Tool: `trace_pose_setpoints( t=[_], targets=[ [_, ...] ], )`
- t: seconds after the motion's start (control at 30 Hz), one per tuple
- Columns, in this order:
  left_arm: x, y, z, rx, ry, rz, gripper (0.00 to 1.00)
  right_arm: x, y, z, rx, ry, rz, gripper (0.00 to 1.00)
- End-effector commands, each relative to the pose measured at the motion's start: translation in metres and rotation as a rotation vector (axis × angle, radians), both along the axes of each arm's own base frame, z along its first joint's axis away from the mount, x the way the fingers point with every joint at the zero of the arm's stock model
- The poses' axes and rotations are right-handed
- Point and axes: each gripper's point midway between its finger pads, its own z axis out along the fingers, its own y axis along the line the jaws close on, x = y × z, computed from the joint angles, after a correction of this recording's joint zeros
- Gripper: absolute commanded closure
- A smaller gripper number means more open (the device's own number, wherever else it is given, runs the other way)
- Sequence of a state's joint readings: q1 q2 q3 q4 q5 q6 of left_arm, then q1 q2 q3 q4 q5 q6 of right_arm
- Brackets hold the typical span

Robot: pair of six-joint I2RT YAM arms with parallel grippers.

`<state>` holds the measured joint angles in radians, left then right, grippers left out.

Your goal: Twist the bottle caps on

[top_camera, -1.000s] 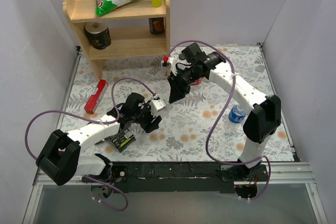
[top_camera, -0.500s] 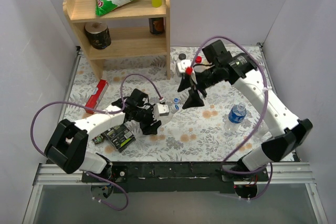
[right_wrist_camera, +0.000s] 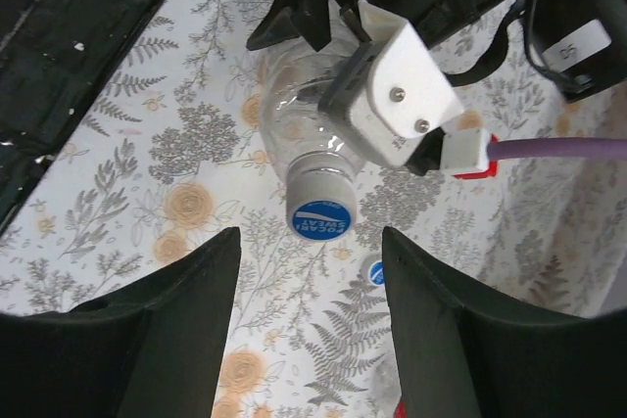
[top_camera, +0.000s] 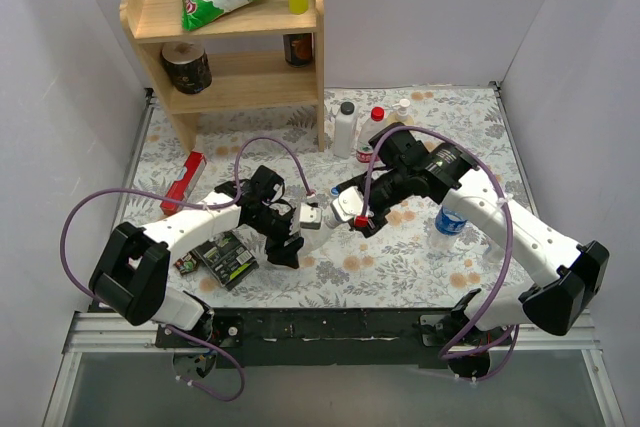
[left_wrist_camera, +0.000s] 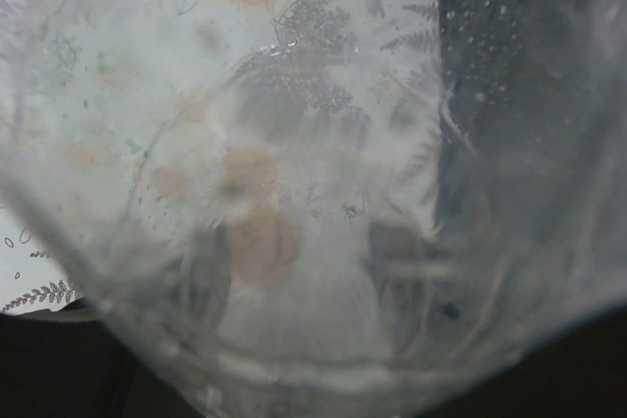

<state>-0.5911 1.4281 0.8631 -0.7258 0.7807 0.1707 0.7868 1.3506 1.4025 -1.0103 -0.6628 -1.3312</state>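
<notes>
My left gripper (top_camera: 296, 232) is shut on a clear plastic bottle (right_wrist_camera: 304, 115), which lies on its side just above the floral mat. The bottle fills the left wrist view (left_wrist_camera: 294, 193). A blue-and-white cap (right_wrist_camera: 321, 212) sits on the bottle's neck and faces my right gripper (right_wrist_camera: 309, 242). That gripper is open, with the cap just beyond its fingertips and nothing between them. In the top view the right gripper (top_camera: 345, 215) meets the left at mid-table. A second blue cap (right_wrist_camera: 372, 269) lies loose on the mat. A red cap (top_camera: 377, 113) tops a bottle at the back.
A white bottle with a black cap (top_camera: 346, 127) and a cream pump bottle (top_camera: 402, 107) stand at the back. A blue-labelled water bottle (top_camera: 452, 219) stands on the right. A wooden shelf (top_camera: 230, 57) is at the back left. A red box (top_camera: 183, 184) and a dark packet (top_camera: 228, 260) lie on the left.
My right arm has turned at mid-table, facing the bottle's cap. My left gripper has brought the bottle slightly toward the front. The back bottles are now uncovered.
</notes>
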Motion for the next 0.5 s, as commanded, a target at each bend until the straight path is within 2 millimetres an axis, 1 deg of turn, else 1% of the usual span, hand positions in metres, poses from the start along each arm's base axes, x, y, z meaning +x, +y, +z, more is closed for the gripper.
trace_pose_setpoints(
  t=[0.0,0.1,0.2,0.33,0.47],
  targets=[
    [0.001,-0.009,0.017,-0.060,-0.010,-0.038,1.00,0.005,0.011,0.020,0.093,-0.106,0.049,0.35],
    [0.003,-0.011,0.021,-0.070,-0.017,-0.041,1.00,-0.001,0.013,0.018,0.098,-0.103,0.090,0.36],
    [0.004,-0.012,0.023,-0.077,-0.027,-0.045,1.00,-0.007,0.010,0.010,0.073,-0.097,0.135,0.39],
    [0.007,-0.013,0.024,-0.082,-0.035,-0.045,1.00,-0.006,0.011,0.002,0.049,-0.090,0.153,0.46],
    [0.008,-0.014,0.025,-0.087,-0.041,-0.046,1.00,-0.002,0.014,0.003,0.046,-0.090,0.150,0.55]
  ],
)
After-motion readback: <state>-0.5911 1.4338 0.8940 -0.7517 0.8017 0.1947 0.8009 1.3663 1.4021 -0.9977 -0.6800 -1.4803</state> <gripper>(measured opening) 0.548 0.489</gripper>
